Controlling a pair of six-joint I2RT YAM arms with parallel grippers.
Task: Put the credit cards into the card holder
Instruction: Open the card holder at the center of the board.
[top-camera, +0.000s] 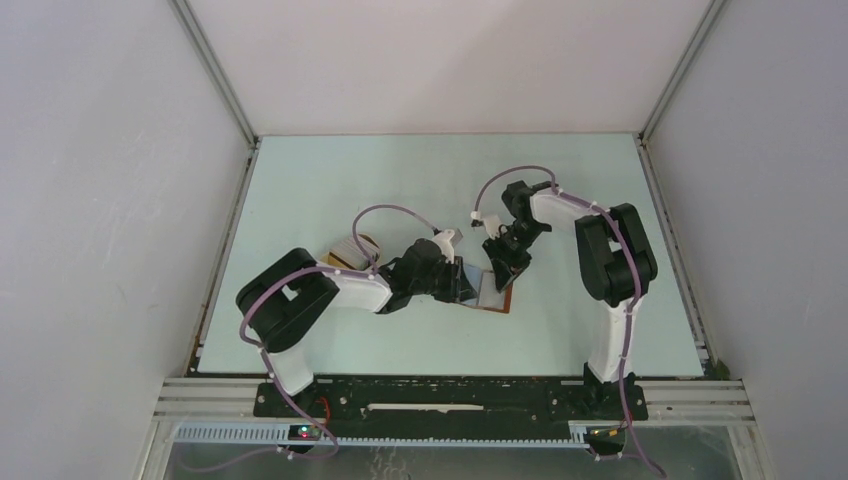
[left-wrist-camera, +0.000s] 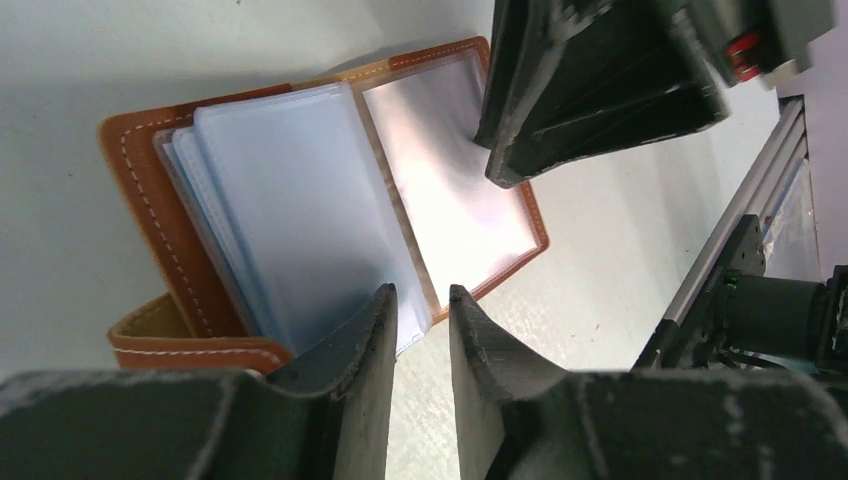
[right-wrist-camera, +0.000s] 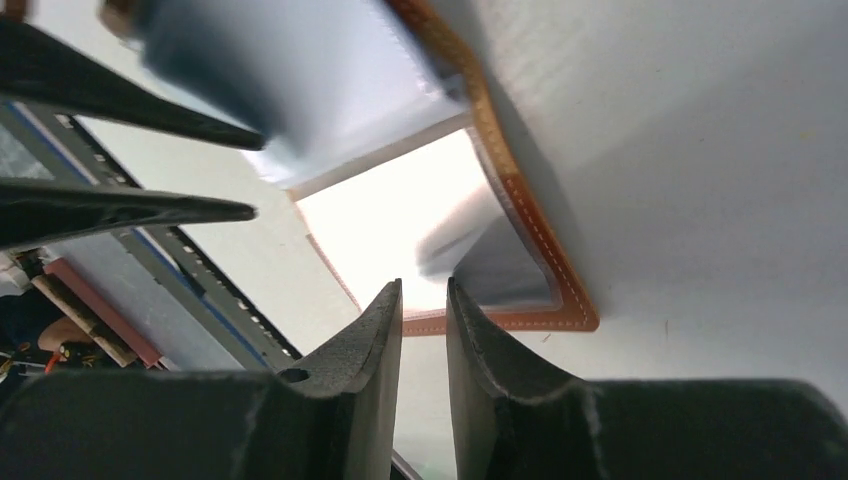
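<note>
The card holder (top-camera: 495, 296) lies open on the table (top-camera: 400, 180), centre frame in the top view, its clear sleeves fanned up. The left gripper (left-wrist-camera: 421, 320) hovers at its lower edge, fingers narrowly parted and pinching nothing. The right gripper (right-wrist-camera: 422, 310) hangs over a stitched corner, with the same slim, empty gap.

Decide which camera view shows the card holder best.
Left wrist: the card holder lies open, with its leather covers and clear sleeves in sharp view. Top external shows it small and partly covered. Right wrist shows one whole side but only part of the other.
</note>
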